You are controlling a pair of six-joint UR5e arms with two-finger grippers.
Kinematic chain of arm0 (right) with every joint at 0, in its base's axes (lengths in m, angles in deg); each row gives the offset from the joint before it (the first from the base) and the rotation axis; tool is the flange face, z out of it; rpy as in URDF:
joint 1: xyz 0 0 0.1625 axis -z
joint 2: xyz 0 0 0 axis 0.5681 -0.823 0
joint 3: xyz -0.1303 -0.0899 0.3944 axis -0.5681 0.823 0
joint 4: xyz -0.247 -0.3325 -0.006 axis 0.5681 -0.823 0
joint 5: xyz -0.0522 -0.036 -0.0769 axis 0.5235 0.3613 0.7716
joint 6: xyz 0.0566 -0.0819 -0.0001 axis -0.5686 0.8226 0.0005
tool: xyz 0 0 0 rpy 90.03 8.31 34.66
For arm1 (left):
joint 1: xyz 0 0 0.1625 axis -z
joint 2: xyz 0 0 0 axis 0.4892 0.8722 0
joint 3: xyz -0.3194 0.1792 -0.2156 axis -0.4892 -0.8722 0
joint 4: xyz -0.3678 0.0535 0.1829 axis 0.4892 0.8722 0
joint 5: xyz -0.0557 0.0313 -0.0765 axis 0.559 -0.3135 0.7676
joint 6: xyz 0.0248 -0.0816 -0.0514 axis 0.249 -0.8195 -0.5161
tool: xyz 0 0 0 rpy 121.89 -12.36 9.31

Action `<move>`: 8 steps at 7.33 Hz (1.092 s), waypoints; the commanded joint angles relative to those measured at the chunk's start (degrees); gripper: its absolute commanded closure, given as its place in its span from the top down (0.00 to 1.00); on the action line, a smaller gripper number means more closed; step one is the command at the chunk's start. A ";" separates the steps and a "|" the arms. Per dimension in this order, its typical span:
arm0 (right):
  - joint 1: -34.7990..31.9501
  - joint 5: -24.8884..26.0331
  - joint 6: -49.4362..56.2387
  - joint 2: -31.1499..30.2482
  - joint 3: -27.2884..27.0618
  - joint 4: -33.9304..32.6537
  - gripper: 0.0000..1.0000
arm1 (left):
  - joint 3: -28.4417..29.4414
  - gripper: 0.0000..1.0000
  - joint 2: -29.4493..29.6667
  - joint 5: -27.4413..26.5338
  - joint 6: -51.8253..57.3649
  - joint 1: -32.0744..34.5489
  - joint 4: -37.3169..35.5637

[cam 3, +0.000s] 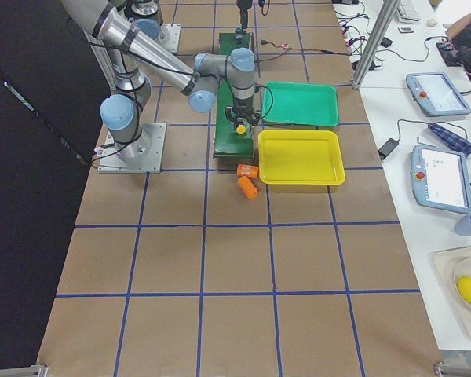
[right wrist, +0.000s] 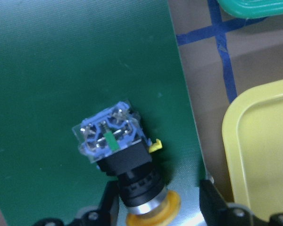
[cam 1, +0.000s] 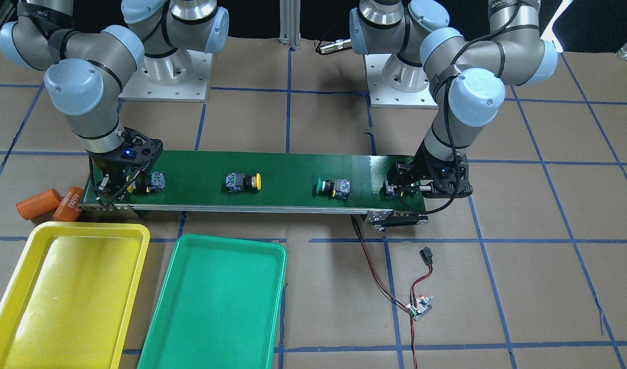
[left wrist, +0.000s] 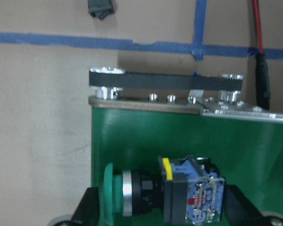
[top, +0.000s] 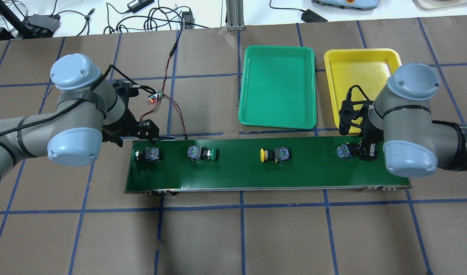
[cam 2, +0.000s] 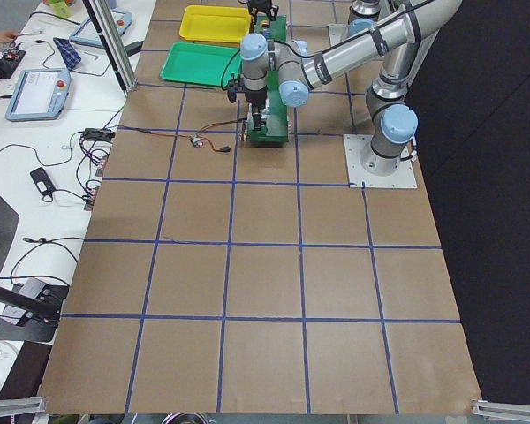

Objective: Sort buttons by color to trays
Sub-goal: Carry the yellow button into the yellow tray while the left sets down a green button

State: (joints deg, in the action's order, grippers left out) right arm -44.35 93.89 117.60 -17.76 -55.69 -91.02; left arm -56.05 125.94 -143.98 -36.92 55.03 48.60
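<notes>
Our left gripper (left wrist: 162,207) spreads open around 1 green button (left wrist: 179,188); our right gripper (right wrist: 161,201) gapes around 1 yellow button (right wrist: 115,136). Both lie on the belt (top: 294,172); green tray (top: 277,88) and yellow tray (top: 361,70) sit at 1 o'clock overhead.

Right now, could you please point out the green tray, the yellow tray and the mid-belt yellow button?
green tray (top: 277,91), overhead view, bare floor
yellow tray (top: 359,72), overhead view, bare floor
mid-belt yellow button (top: 273,154), overhead view, black neck behind cap
</notes>
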 commanded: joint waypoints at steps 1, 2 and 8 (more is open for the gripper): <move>0.30 -0.07 1.74 0.37 -0.18 0.00 0.35 | 11.78 1.00 -0.45 -0.09 1.56 -0.48 12.81; 0.30 0.02 1.83 0.37 0.08 -0.26 0.23 | 15.85 1.00 -1.76 -0.09 1.56 0.66 18.03; 1.18 0.10 1.56 10.61 16.20 -0.26 0.12 | 23.47 1.00 -8.36 0.43 1.47 4.45 30.56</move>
State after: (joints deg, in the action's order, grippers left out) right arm -43.78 93.86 118.81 -12.03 -45.73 -91.69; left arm -30.73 117.88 -143.80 -35.29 59.23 79.31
